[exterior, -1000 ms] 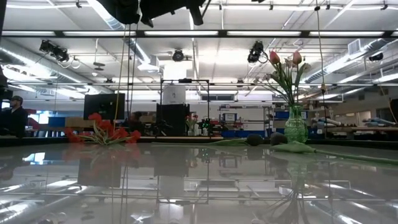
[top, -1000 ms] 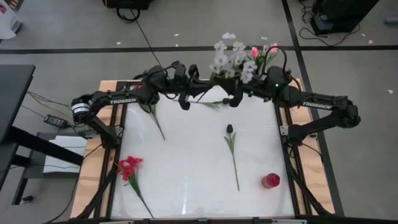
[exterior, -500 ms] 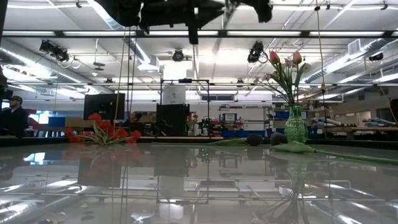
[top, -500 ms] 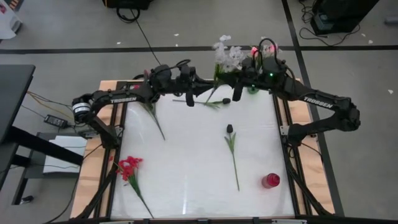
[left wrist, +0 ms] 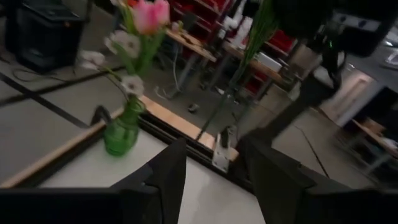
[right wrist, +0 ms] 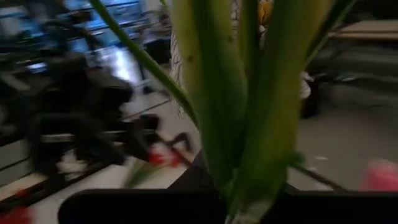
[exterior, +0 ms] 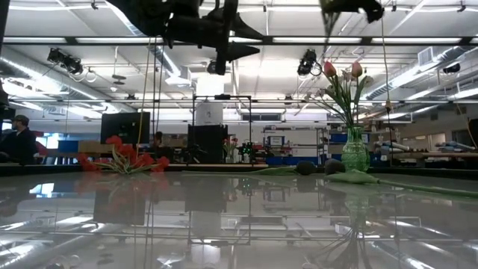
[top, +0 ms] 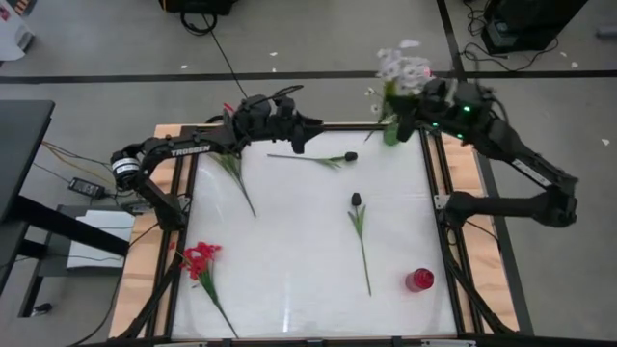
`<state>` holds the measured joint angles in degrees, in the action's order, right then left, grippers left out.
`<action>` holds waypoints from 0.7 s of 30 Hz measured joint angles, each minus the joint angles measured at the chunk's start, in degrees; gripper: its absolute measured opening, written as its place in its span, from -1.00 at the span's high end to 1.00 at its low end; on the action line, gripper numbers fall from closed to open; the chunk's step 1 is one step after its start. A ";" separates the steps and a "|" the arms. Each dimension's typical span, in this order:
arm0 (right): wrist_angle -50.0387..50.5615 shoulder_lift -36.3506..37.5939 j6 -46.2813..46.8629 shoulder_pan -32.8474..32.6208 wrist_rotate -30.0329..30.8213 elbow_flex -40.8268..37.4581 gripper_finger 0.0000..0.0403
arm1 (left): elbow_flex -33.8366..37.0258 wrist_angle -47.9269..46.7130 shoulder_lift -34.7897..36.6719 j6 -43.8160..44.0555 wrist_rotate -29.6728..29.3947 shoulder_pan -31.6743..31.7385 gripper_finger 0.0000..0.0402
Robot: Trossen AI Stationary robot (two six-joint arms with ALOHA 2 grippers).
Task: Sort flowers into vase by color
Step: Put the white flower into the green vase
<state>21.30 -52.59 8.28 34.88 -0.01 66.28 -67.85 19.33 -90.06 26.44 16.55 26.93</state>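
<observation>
Four stems lie loose on the surface: red cluster near the left edge, a leafy stem at far left, a dark bud mid-surface, another bud stem by the far edge. Left tool has just spread wide, empty, above the far edge. Right tool has clamped narrow on the white spray and carried it to the far right corner, over the green vase holding pink tulips. Handover judged done. Vase mouth hidden from above.
</observation>
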 joint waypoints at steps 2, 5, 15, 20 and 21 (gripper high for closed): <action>0.18 3.29 -0.36 1.84 2.23 -2.46 0.96 | -0.02 0.87 0.00 0.02 -0.45 0.47 0.14; 0.22 8.30 -0.20 4.47 6.14 -7.20 0.96 | -0.02 0.82 0.02 0.54 -0.49 1.17 0.14; -1.69 16.97 -0.63 10.59 20.57 -17.91 0.96 | -0.02 0.80 0.02 1.27 -1.22 1.56 0.13; -6.40 14.63 -2.02 13.90 18.23 -19.76 0.96 | -0.02 -1.25 0.02 2.15 -3.85 1.58 0.13; -6.92 13.70 -2.32 14.53 17.45 -19.80 0.96 | -0.02 -2.11 0.02 2.30 -3.97 1.61 0.13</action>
<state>14.38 -38.89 5.96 49.41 17.44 46.48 -67.88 17.22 -90.04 28.74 12.58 28.54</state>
